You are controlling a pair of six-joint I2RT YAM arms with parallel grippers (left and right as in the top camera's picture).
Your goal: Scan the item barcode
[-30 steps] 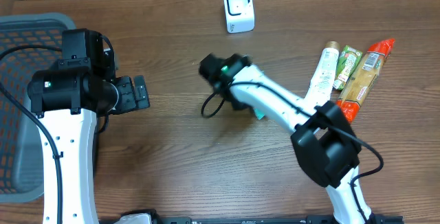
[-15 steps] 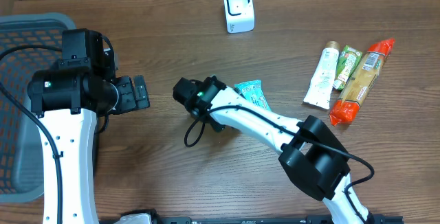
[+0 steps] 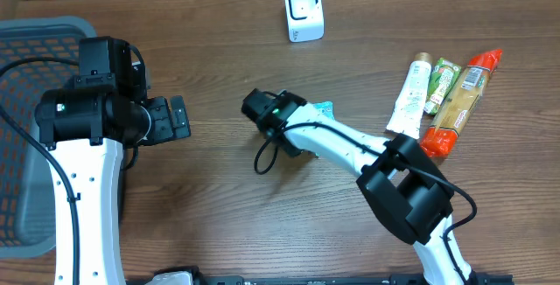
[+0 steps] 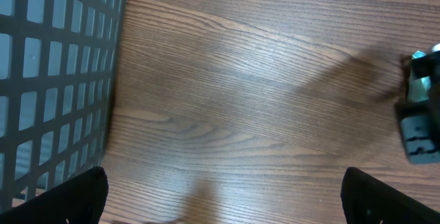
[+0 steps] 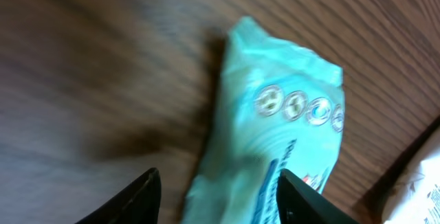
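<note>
A teal packet [image 5: 282, 128] lies flat on the wooden table, its printed side up. In the overhead view only its upper corner [image 3: 325, 108] shows past the right arm. My right gripper [image 5: 218, 176] hovers just over it, fingers spread, one off the packet's left edge and one over its right part; the jaws stand open and do not pinch it. From above that gripper [image 3: 300, 136] is mostly hidden under its own wrist. The white scanner [image 3: 304, 11] stands at the table's far edge. My left gripper [image 3: 179, 119] is wide open over bare wood [image 4: 223, 183], holding nothing.
A grey mesh basket [image 3: 26, 49] stands at the left edge, its wall [image 4: 55, 80] close beside the left gripper. At the right lie a white tube [image 3: 409, 97], a green packet [image 3: 442, 84] and an orange packet [image 3: 464, 101].
The right gripper opened near the teal packet, which already lay on the table. It swung left, then came back over the packet with its jaws apart. The left arm stayed still.
</note>
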